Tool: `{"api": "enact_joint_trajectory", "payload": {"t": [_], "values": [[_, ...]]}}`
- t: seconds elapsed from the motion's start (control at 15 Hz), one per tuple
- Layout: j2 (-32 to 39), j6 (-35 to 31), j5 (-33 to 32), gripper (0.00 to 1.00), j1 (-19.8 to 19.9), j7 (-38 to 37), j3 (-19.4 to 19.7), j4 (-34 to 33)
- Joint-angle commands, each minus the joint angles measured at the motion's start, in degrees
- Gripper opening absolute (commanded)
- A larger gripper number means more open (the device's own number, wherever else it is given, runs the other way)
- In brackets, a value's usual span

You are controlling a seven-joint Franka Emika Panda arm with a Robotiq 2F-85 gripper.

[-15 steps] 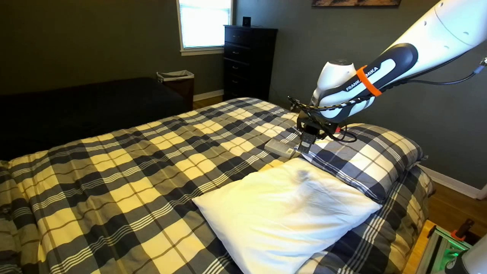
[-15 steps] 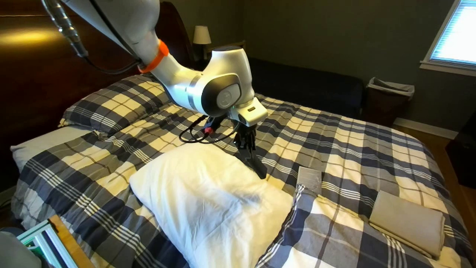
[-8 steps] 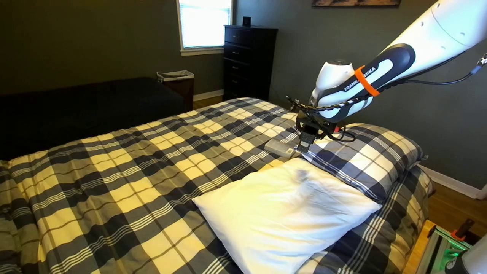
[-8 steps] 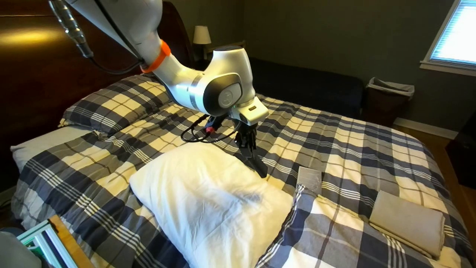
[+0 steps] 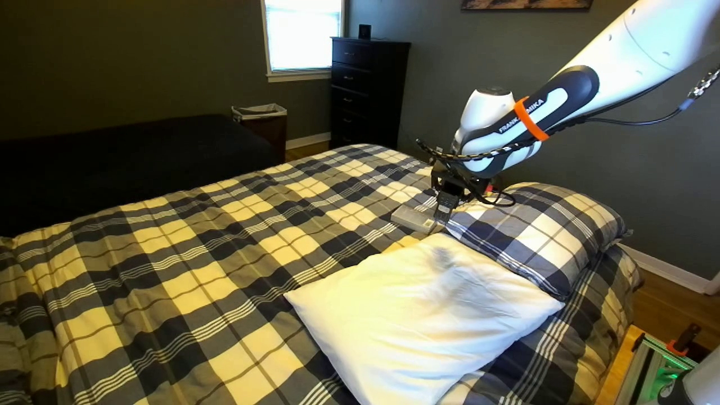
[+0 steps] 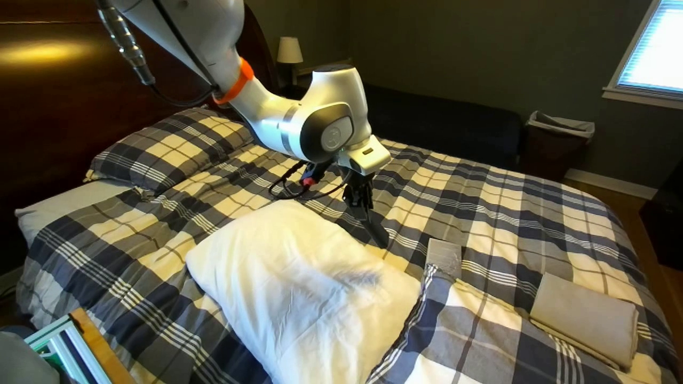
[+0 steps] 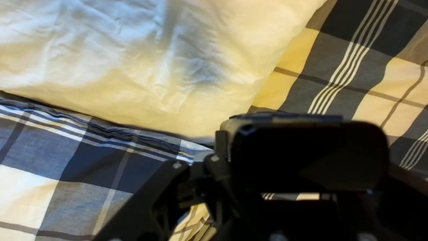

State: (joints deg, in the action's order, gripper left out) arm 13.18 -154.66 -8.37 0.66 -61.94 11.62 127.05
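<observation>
My gripper [image 5: 448,183] hangs above the bed, tilted, and also shows in an exterior view [image 6: 358,194]. It is shut on a black slab-like object [image 5: 444,208], which has a keypad-like face there. The object points down and fills the space between the fingers in the wrist view [image 7: 309,157]; the right finger is lost in the dark. Beneath lies a white pillow [image 5: 427,320], seen also in the wrist view [image 7: 133,67]. A plaid pillow [image 5: 534,225] lies beside it. A grey box [image 5: 413,218] rests on the plaid blanket near the gripper, also in an exterior view [image 6: 444,253].
A grey folded cloth [image 6: 584,320] lies on the plaid blanket. Another plaid pillow [image 6: 165,146] is by the dark headboard [image 6: 48,101]. A dresser [image 5: 368,90], a laundry bin [image 5: 261,129] and a dark low bed [image 5: 129,163] stand beyond.
The arm and gripper, with the black object, have moved slightly left and up in an exterior view, and right and slightly up in an exterior view. The pillows and box have not moved.
</observation>
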Motion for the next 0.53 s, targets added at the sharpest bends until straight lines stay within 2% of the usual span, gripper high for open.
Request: {"api": "enact_joint_trajectory", "payload": {"t": [0.0, 0.47], "values": [[7.17, 1.11, 1.92, 0.29, -0.97, -0.89, -0.75, -8.37], [19.91, 2.45, 3.57, 0.29, -4.47, -3.9, 0.4, -22.67]]}}
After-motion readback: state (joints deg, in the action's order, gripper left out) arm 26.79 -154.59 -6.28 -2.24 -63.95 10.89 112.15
